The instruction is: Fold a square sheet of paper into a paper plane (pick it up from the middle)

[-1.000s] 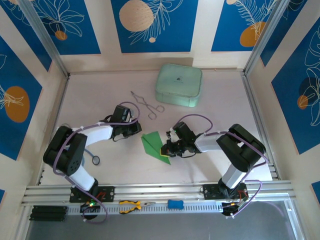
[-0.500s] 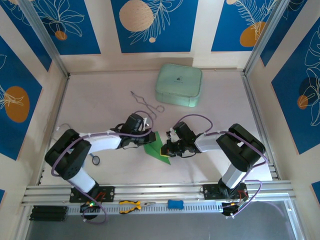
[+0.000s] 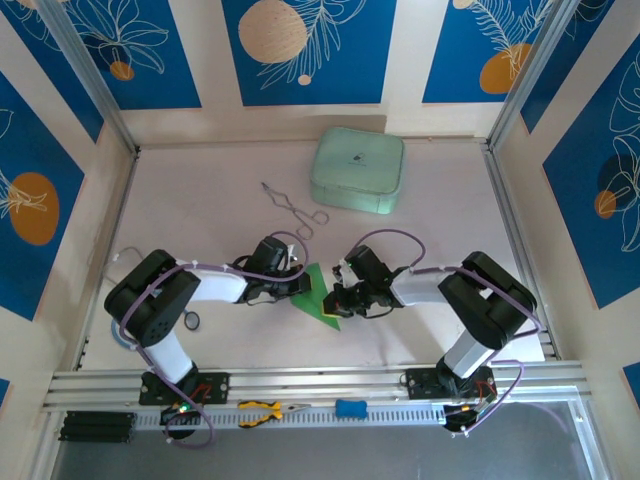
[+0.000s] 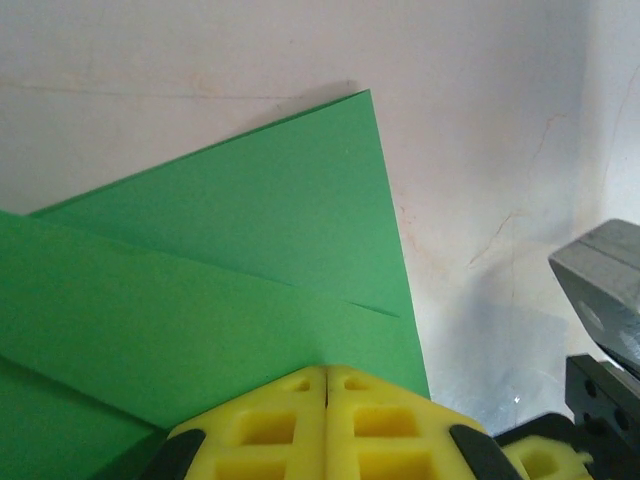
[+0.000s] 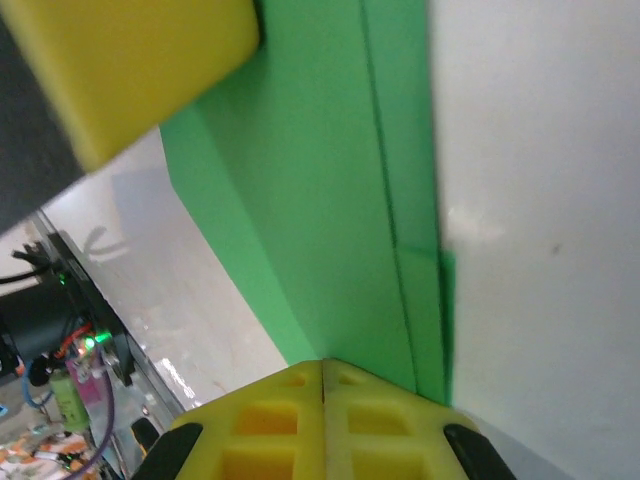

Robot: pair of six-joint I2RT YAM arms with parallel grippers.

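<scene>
Seen from above, the half-folded green paper (image 3: 318,297) lies on the table (image 3: 200,220) between the left gripper (image 3: 300,287) and the right gripper (image 3: 334,298). In the left wrist view, the jaws sit together on the layered edge, and a sideways drag could skew the crease. In the right wrist view, the jaws are likewise together at the paper's end, where uneven pressure could let the layers spring up.

We've got the paper plane (image 3: 317,288) mid-table, with the left gripper (image 3: 299,288) on its left edge and the right gripper (image 3: 333,298) on its right. Behind it lie the tongs (image 3: 290,208), and the case (image 3: 358,170) is further back to the right. The pliers (image 3: 262,410) sit on the front rail (image 3: 400,378).
</scene>
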